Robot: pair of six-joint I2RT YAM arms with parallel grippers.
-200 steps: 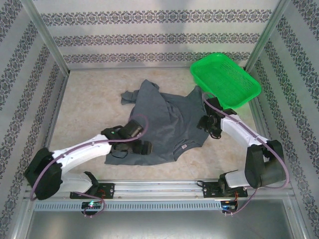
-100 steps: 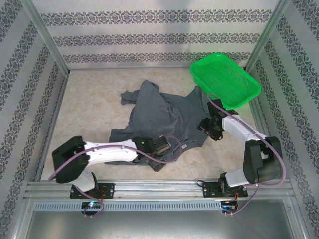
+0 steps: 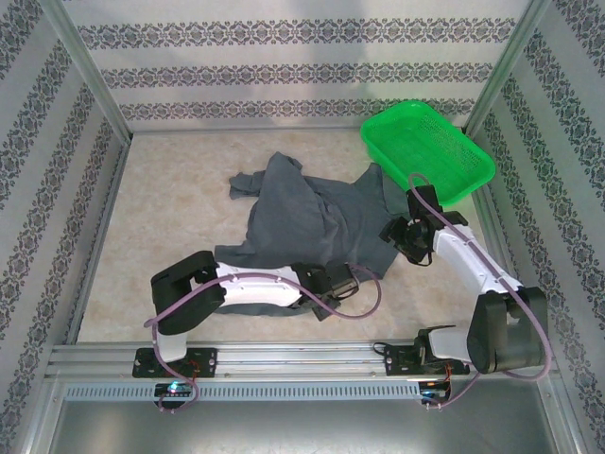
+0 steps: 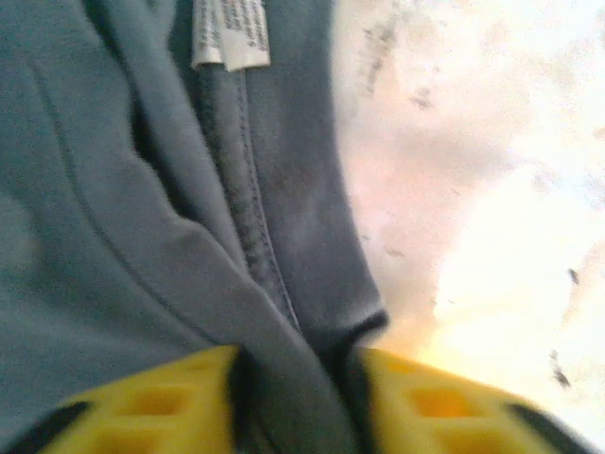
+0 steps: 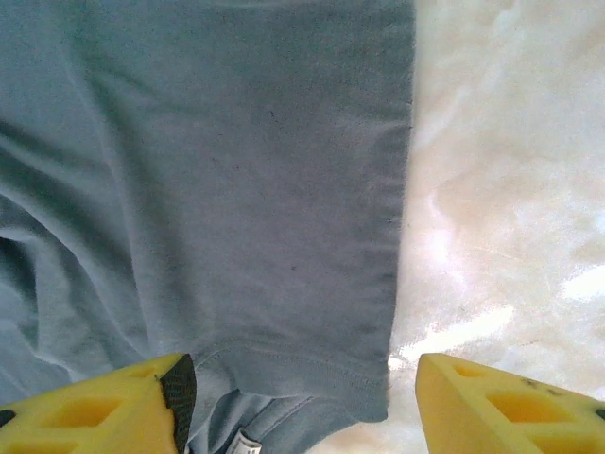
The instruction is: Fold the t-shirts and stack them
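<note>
The dark slate-grey t-shirt [image 3: 307, 213] lies crumpled in the middle of the table, one sleeve reaching toward the basket. My left gripper [image 3: 333, 282] sits at the shirt's near edge. In the left wrist view its yellow fingers [image 4: 161, 407] are shut on a fold of the t-shirt [image 4: 113, 236] by the collar seam, below the pale neck label [image 4: 230, 33]. My right gripper [image 3: 405, 238] hovers over the shirt's right edge. It stands open [image 5: 302, 407], with the hemmed edge of the t-shirt [image 5: 236, 189] lying between the spread fingers [image 5: 95, 411].
A green plastic basket [image 3: 463, 180] stands at the back right, close behind the right gripper. Pale marbled table [image 3: 170, 189] lies bare to the left of the shirt. Patterned walls and metal posts close in the back and sides.
The left arm swept right along the shirt's near edge and its gripper closed on the cloth by the collar. The right gripper shifted slightly back and right, still open.
</note>
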